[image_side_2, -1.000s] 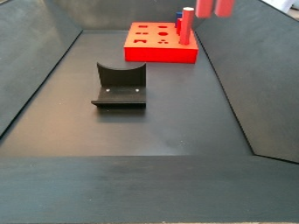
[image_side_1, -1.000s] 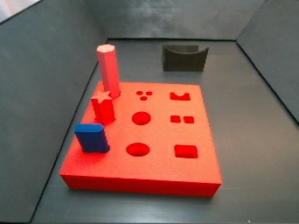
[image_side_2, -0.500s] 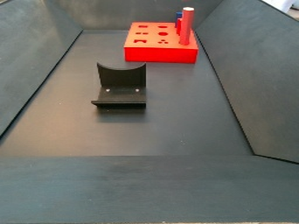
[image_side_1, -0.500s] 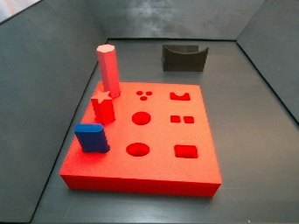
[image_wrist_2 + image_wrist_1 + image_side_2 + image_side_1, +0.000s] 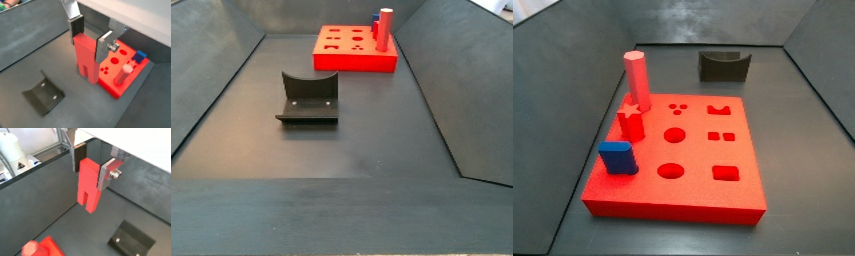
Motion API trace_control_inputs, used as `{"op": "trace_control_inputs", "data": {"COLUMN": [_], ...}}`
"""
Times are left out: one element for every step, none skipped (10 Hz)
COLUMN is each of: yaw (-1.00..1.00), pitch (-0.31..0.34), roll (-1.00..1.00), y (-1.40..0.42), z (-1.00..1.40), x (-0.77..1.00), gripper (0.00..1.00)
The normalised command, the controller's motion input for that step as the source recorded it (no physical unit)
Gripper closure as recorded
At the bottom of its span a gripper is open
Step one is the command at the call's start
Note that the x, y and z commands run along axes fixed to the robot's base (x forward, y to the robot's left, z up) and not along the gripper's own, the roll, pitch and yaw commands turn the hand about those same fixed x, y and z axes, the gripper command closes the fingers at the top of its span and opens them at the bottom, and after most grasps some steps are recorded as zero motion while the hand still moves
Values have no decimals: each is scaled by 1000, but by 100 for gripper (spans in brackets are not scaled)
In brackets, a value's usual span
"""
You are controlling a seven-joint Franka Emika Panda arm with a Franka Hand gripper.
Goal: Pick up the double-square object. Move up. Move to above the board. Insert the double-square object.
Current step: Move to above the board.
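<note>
**Peg held aloft, clear of the board**

Gripper (image 5: 91, 41) raised high, out of both side views, jaws clamped on the double-square object (image 5: 85, 57). Peg gripped near its upper part so the split lower end hangs free, legs pointing down, ready for a socket. In a wrist view, well above the dark counter (image 5: 40, 55), with the board (image 5: 113, 84) off to one side rather than beneath. Fixture (image 5: 42, 93) empty below. Likely mid-lift or starting the transfer; double-square hole (image 5: 720, 136) open. Hexagonal pillar (image 5: 635, 78), star peg (image 5: 631, 122) and blue block (image 5: 616, 156) already seated, so a high carry avoids them.
</note>
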Motion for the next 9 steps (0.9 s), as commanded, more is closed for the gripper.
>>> {"op": "trace_control_inputs", "data": {"yaw": [9, 8, 9, 9, 8, 9, 10, 10, 9], "pitch": [29, 35, 41, 50, 59, 68, 77, 84, 88], "roll": [-5, -3, -5, -10, -4, -3, 5, 11, 23], "y": [-1000, -1000, -1000, -1000, -1000, -1000, -800, -523, -260], "z": [13, 14, 16, 16, 18, 21, 19, 23, 24], "x": [101, 111, 119, 130, 151, 167, 154, 126, 86], "gripper": [100, 100, 100, 100, 100, 100, 100, 100, 100]}}
